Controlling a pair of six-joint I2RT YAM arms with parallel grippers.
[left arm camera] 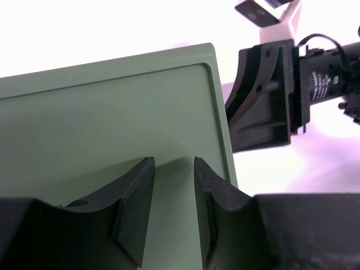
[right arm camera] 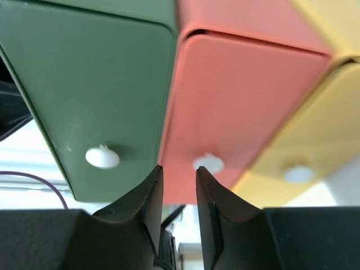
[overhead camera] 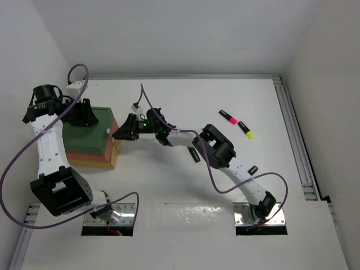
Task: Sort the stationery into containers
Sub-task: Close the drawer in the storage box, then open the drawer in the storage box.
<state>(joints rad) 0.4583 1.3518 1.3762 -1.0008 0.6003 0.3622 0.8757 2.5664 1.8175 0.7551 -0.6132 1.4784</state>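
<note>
The containers sit stacked at the table's left: a dark green box [overhead camera: 90, 138] on top, a red-orange one [right arm camera: 236, 95] under it and a yellow one [right arm camera: 315, 124] lowest. They are smooth, with rounded corners and white knobs [right arm camera: 102, 157] on their right faces. The left gripper [left arm camera: 174, 163] hovers over the green top with its jaws slightly parted and empty. The right gripper [right arm camera: 179, 171] crowds the red-orange box's knob, its jaws narrowly apart and holding nothing. A pink highlighter [overhead camera: 228, 118], a yellow highlighter [overhead camera: 246, 130] and a dark pen [overhead camera: 194, 154] lie on the open white table [overhead camera: 169, 185] to the right.
</note>
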